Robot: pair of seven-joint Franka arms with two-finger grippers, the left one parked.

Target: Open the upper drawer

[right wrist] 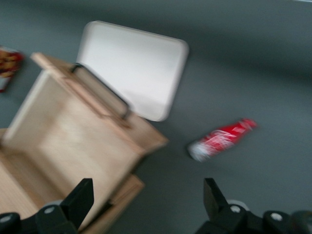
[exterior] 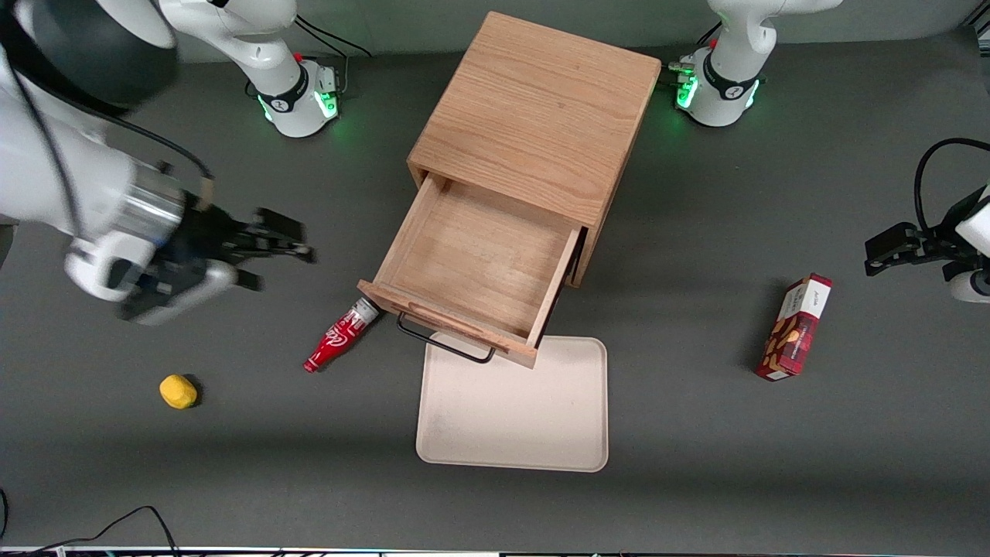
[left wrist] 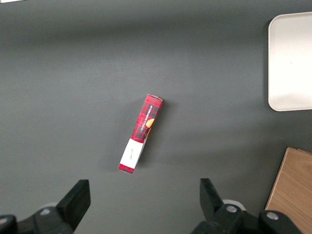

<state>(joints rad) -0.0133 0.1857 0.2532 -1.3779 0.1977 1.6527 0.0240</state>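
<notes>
One upper drawer [exterior: 479, 263] pulled out | end effector [exterior: 271, 255] spread, clear of it

The dark grey matte table [exterior: 773, 480] carries a light oak cabinet [exterior: 541, 116], its upper drawer [exterior: 472, 263] pulled out over a flat cream rounded tray [exterior: 514, 418]. A red bottle [exterior: 340, 336] lies beside the drawer front. A small yellow lump [exterior: 178, 391] sits toward the working arm's end, a red snack box [exterior: 795, 327] toward the parked arm's. The gripper [exterior: 282, 251] hangs open above the table near the bottle.
</notes>
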